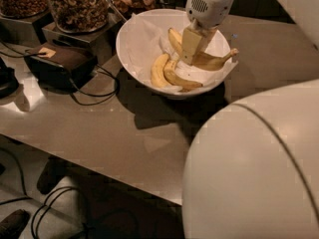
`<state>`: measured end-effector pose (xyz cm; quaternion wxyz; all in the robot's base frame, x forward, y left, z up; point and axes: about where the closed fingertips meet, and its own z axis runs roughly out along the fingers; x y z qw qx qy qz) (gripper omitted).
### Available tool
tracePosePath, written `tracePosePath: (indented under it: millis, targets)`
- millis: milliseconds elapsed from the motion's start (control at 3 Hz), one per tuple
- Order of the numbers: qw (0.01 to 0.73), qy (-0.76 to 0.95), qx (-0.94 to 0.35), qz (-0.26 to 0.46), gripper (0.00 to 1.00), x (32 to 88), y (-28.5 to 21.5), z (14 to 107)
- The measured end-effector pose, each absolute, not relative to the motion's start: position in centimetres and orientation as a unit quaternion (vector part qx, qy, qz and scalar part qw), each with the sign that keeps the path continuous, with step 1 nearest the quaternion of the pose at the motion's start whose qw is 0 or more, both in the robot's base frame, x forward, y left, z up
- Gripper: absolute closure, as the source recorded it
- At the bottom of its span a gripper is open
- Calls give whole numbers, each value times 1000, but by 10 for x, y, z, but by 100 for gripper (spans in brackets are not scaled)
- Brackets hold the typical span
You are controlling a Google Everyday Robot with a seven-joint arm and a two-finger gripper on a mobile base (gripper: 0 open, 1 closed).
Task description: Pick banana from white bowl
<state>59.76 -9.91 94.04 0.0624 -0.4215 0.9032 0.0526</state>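
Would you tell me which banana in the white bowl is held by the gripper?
The longest banana, its thin stem at the bowl's right rim; the gripper is closed on its middle. The two shorter bananas lie lower left.

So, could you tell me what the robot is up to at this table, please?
The robot's arm reaches into the white bowl, which is lined with crinkled paper. Its gripper is closed on the middle of the banana, the longest one, whose stem points towards the right rim. That banana is starting to be lifted. Two shorter bananas lie beside it, and jars of nuts stand behind the bowl.
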Motion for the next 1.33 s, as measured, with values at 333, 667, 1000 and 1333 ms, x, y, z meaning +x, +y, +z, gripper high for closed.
tracePosePath:
  millis: [333,667,1000,1333]
  targets:
    - [74,903,-420,51,100,603,-97,940]
    - [60,910,-405,66,100,588,-107,943]
    - [74,916,-384,89,100,557,-118,954]
    - [78,915,-385,92,100,557,-116,955]
